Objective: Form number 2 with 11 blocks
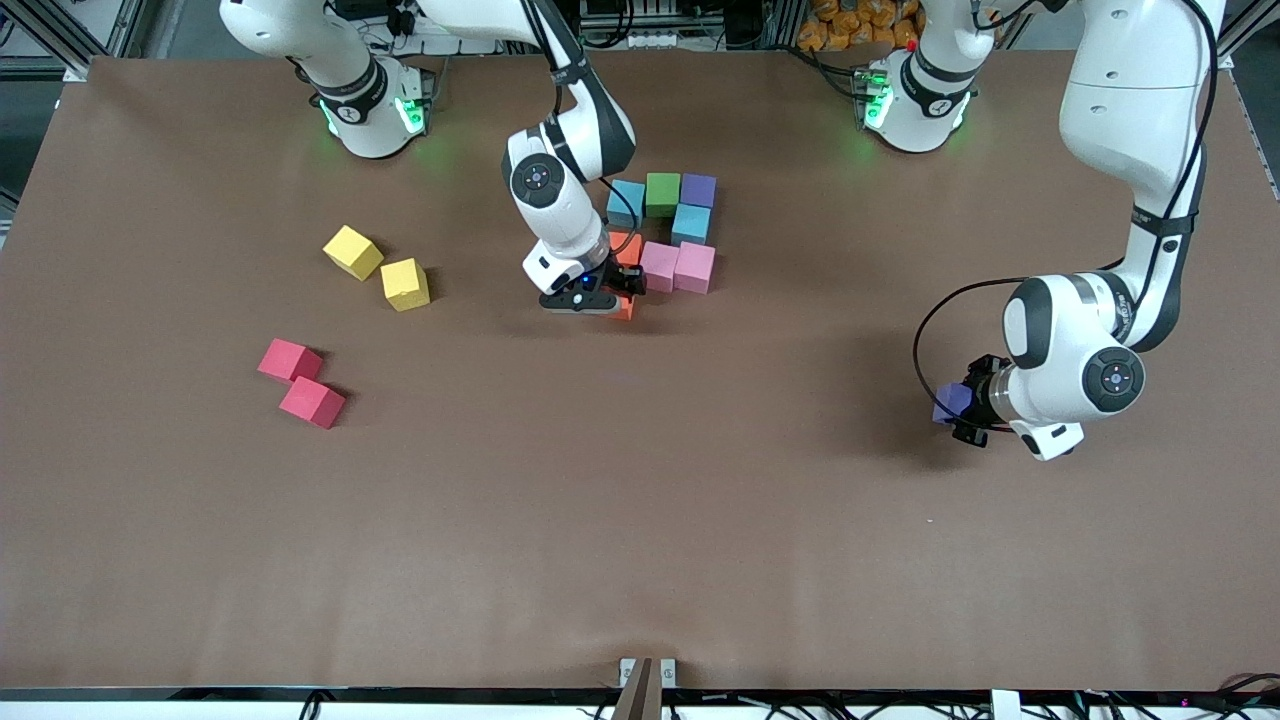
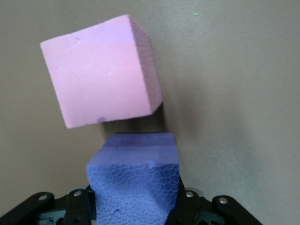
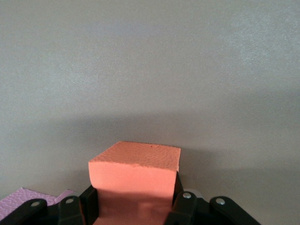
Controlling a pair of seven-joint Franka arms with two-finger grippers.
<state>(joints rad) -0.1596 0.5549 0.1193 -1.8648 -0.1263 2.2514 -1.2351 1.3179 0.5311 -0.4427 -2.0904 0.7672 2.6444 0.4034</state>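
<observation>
My right gripper is shut on an orange block, low over the table beside the partly built number 2. That figure holds two cyan blocks, a green one, a purple one, an orange one and two pink ones. Toward the left arm's end of the table, my left gripper is shut on a purple block. A pink block lies close by it, hidden under the arm in the front view.
Two yellow cubes lie toward the right arm's end of the table. Two reddish-pink blocks sit together nearer the front camera than the yellow pair. Bare brown tabletop spreads nearer the front camera.
</observation>
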